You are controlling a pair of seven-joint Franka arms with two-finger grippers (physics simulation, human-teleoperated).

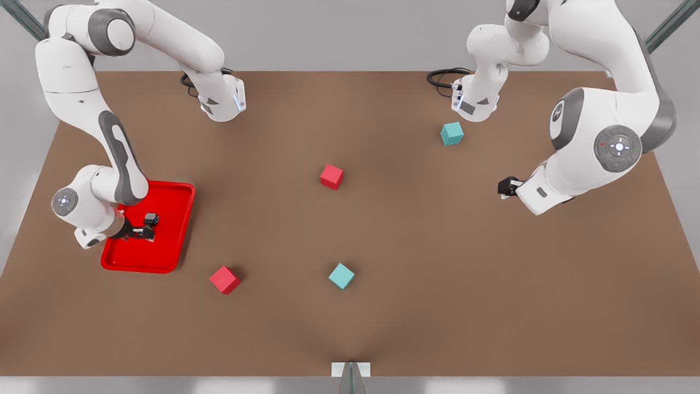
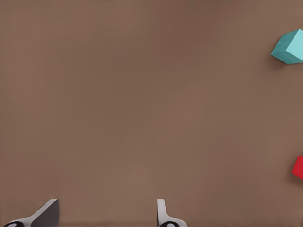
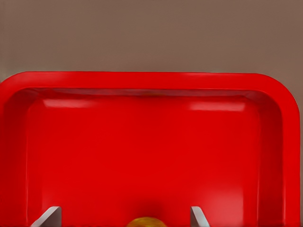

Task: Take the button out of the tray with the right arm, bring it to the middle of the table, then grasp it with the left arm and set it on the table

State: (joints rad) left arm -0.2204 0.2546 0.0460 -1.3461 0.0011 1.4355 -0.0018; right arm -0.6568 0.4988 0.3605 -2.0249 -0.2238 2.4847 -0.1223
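The right arm's black two-finger gripper hangs low inside the shallow bright red tray, at the front view's left, its jaws spread with the tiny yellow-capped button between them. The step in hand looks like the pick: keep the button centred, descend straight, and close only once the tips flank the black base, or the cap may slip. The right wrist view shows the button and the spread; the front view hides the button under the gripper. The left gripper waits, jaws spread, above the matte brown desk, near a teal cube.
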